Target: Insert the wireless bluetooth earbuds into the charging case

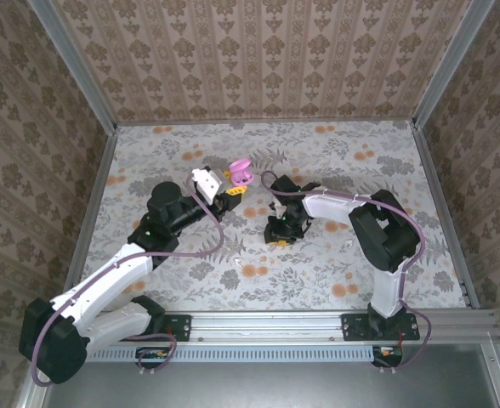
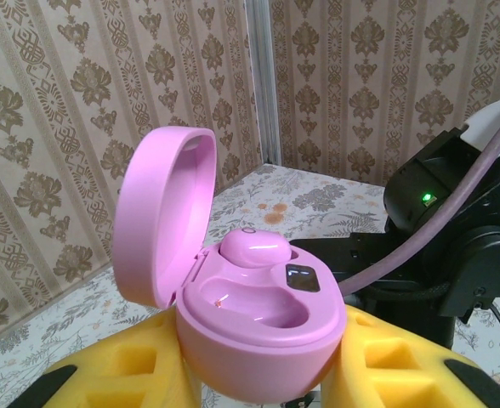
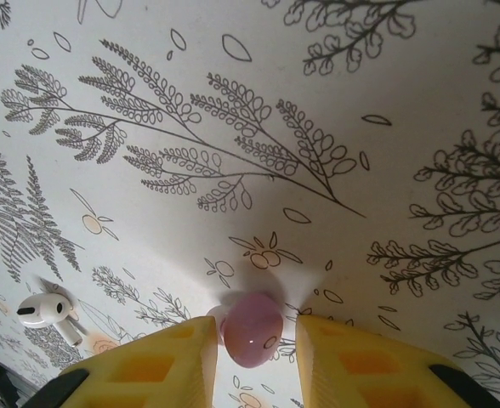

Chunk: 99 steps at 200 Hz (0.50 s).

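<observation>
The pink pebble-shaped plastic charging case (image 2: 263, 336) sits between the fingers of the left gripper (image 1: 231, 184) — a small pink plastic earbud (image 2: 254, 248) in its far socket. Right of it, the right gripper (image 1: 277, 236) flanks a second pink earbud (image 3: 252, 327) on the table (image 3: 318, 127); a white stemmed earbud (image 3: 46, 311) lies apart, seemingly to its left.

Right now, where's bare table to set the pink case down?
Free: the far strip between the pink case and back wall; the right side between the right arm and side rail. Crowded: centre, around the pink earbud and white earbud.
</observation>
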{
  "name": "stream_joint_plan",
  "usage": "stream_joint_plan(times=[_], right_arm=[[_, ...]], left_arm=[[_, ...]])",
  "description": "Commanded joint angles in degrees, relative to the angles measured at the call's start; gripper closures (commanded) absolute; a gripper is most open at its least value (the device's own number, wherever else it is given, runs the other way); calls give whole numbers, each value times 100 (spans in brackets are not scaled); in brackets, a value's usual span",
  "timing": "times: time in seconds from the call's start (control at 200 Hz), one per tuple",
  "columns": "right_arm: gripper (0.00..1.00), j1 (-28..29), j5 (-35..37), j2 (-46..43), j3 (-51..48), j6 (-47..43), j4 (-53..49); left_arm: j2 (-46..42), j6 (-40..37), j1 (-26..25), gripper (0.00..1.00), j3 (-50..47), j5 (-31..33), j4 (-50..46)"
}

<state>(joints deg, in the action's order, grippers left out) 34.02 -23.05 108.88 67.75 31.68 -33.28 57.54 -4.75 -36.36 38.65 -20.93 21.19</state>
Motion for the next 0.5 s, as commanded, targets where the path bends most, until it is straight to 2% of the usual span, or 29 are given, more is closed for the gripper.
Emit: stream_joint_plan(times=[0.0, 0.49], right_arm=[[67, 42, 76, 170, 197, -109, -185], [68, 140, 198, 336, 395, -73, -210]], left_arm=[[-28, -20, -29, 66, 179, 10, 156], [-41, -26, -29, 66, 195, 12, 118]])
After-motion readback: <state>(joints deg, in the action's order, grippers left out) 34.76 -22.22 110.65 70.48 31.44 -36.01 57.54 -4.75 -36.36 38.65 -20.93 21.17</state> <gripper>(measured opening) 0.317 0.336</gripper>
